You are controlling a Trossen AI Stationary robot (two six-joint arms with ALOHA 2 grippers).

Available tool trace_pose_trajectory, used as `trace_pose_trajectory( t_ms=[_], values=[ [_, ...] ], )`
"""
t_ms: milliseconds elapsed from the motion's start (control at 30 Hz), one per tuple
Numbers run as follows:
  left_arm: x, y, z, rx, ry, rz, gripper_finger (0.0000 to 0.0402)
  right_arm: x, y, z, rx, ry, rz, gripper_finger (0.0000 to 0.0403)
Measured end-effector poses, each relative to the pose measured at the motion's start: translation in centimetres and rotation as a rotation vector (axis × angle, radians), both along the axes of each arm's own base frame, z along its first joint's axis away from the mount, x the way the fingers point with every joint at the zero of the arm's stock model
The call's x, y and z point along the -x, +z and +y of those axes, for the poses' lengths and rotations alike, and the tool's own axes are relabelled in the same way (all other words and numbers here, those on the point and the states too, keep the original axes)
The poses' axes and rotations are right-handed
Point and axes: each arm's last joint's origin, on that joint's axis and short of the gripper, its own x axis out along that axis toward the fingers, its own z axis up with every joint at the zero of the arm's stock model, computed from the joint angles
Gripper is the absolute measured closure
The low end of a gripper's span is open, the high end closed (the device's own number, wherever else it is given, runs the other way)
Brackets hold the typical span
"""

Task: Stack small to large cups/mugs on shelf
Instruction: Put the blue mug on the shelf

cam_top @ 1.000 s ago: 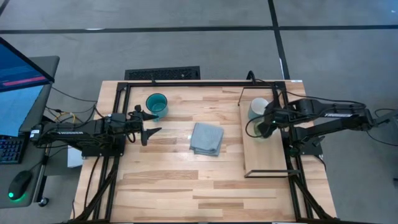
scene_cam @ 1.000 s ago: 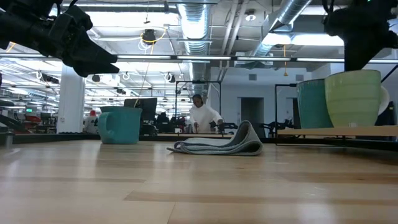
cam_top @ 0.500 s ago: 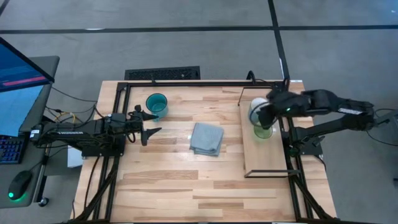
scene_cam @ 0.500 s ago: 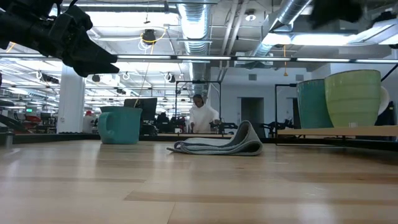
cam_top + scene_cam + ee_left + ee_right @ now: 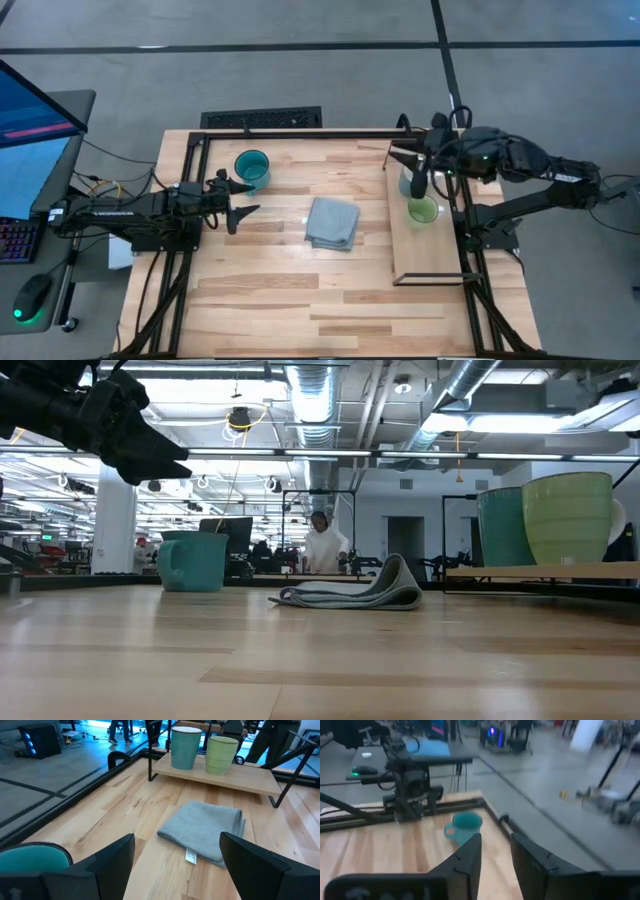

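Note:
The shelf (image 5: 425,250) lies along the table's right side. Two mugs stand upright on its far half: the light green mug (image 5: 423,211) (image 5: 221,754) and, farther back, the white mug (image 5: 406,180), white inside with a blue-green wall (image 5: 186,747). The teal-blue mug (image 5: 252,170) (image 5: 464,826) stands upright on the table, far left. My right gripper (image 5: 412,168) (image 5: 495,855) hovers high above the white mug, open by a narrow gap and holding nothing. It partly hides that mug from above. My left gripper (image 5: 236,207) (image 5: 175,840) waits open near the teal-blue mug.
A folded grey-blue cloth (image 5: 332,222) (image 5: 355,592) lies at the table's middle, between the teal-blue mug and the shelf. The shelf's near half (image 5: 428,262) is bare board inside its black wire frame. A black frame rail (image 5: 300,133) runs along the table's far edge.
My right gripper has risen from the light green mug, out of the low view, and moved toward the far edge, ending over the white mug. The light green mug has stayed upright on the shelf.

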Motion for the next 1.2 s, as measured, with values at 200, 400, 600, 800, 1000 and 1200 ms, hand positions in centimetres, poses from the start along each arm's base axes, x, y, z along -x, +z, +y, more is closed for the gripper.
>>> trace_pose_trajectory(
  t_ms=[200,400,600,800,1000,1200],
  values=[
    [0.0,0.0,0.0,0.002,0.0,0.0,0.012,0.7,0.1,0.0,0.083,0.022,0.02,0.0294],
    [0.0,0.0,0.0,0.004,0.001,-0.001,0.012,3.8,-2.5,0.0,0.094,0.022,-0.019,0.0307],
    [0.0,0.0,0.0,0.002,0.001,0.0,0.012,7.7,-5.9,0.1,0.073,0.018,-0.149,0.031],
    [0.0,0.0,0.0,-0.006,-0.001,0.002,0.012,10.9,-9.4,0.2,0.065,0.013,-0.231,0.031],
    [0.0,0.0,0.0,-0.007,-0.001,0.003,0.012,12.9,-12.3,0.2,0.06,0.008,-0.346,0.031],
    [0.0,0.0,0.0,-0.021,-0.004,0.006,0.012,12.5,-15.0,0.2,0.065,0.008,-0.346,0.031]
  ],
)
